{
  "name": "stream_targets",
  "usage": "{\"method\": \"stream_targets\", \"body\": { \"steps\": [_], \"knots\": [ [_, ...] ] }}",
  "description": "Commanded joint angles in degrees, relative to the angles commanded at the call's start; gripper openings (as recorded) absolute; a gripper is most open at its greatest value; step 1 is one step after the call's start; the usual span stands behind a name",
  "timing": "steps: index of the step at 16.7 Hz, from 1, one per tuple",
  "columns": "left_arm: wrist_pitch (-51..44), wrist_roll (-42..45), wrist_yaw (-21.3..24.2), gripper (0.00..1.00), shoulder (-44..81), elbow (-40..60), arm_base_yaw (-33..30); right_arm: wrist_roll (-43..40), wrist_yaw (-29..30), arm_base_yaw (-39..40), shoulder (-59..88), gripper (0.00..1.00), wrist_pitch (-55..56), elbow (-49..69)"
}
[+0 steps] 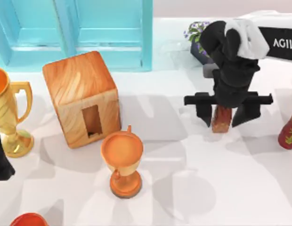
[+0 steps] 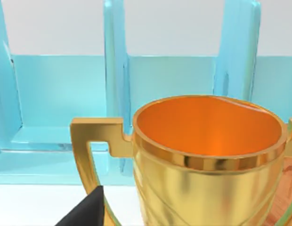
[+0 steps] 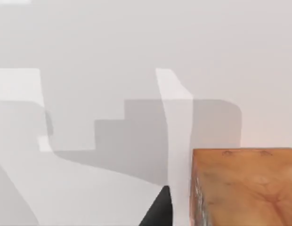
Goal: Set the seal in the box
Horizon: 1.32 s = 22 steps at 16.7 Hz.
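- The seal [image 1: 222,118] stands upright on the table [image 1: 193,179] at the right side, well apart from the box [image 1: 81,98], which sits at the left with its narrow upright hole [image 1: 92,121] facing the near edge.
- The right hand [image 1: 227,117] points straight down over the seal, one dark finger on each side of it. The fingers look close against the block, but I cannot tell whether they are clenched on it or just bracketing it.
- In the right wrist view the seal's reddish-brown side [image 3: 245,186] sits just beside one dark fingertip [image 3: 158,212].
- To do this step well, I judge the grip should be square and centred on the block, so it stays upright when lifted.
- The carry leftwards should clear the orange goblet [image 1: 122,162], which stands near the box's hole.
- The hole is narrow, so the seal likely needs lining up with it before going in.
- The left hand [image 1: 1,160] is parked at the far left edge, beside the gold goblet [image 1: 9,117]; I cannot tell its state.
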Motion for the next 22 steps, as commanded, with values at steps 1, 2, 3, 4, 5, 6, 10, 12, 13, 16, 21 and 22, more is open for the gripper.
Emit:
{"method": "stream_targets", "body": {
  "steps": [1, 2, 3, 4, 5, 6, 10, 12, 13, 16, 21, 22],
  "knots": [
    [0.00, 0.00, 0.00, 1.00, 0.00, 0.00, 0.00, 0.00, 0.00, 0.00, 0.00, 0.32, 0.00, 0.00],
    [0.00, 0.00, 0.00, 1.00, 0.00, 0.00, 0.00, 0.00, 0.00, 0.00, 0.00, 0.25, 0.00, 0.00],
    [0.00, 0.00, 0.00, 1.00, 0.00, 0.00, 0.00, 0.00, 0.00, 0.00, 0.00, 0.17, 0.00, 0.00],
    [0.00, 0.00, 0.00, 1.00, 0.00, 0.00, 0.00, 0.00, 0.00, 0.00, 0.00, 0.10, 0.00, 0.00],
    [0.00, 0.00, 0.00, 1.00, 0.00, 0.00, 0.00, 0.00, 0.00, 0.00, 0.00, 0.02, 0.00, 0.00],
    [0.00, 0.00, 0.00, 1.00, 0.00, 0.00, 0.00, 0.00, 0.00, 0.00, 0.00, 0.00, 0.00, 0.00],
    [0.00, 0.00, 0.00, 1.00, 0.00, 0.00, 0.00, 0.00, 0.00, 0.00, 0.00, 0.00, 0.00, 0.00],
    [0.00, 0.00, 0.00, 1.00, 0.00, 0.00, 0.00, 0.00, 0.00, 0.00, 0.00, 0.00, 0.00, 0.00],
    [0.00, 0.00, 0.00, 1.00, 0.00, 0.00, 0.00, 0.00, 0.00, 0.00, 0.00, 0.00, 0.00, 0.00],
    [0.00, 0.00, 0.00, 1.00, 0.00, 0.00, 0.00, -0.11, 0.05, -0.02, -0.14, 0.00, -0.94, 0.91],
    [0.00, 0.00, 0.00, 1.00, 0.00, 0.00, 0.00, -0.24, 0.04, 0.04, -2.14, 0.00, -13.18, 9.96],
    [0.00, 0.00, 0.00, 1.00, 0.00, 0.00, 0.00, -0.19, 0.03, -0.08, -2.74, 0.00, -15.86, 12.04]
  ]
}}
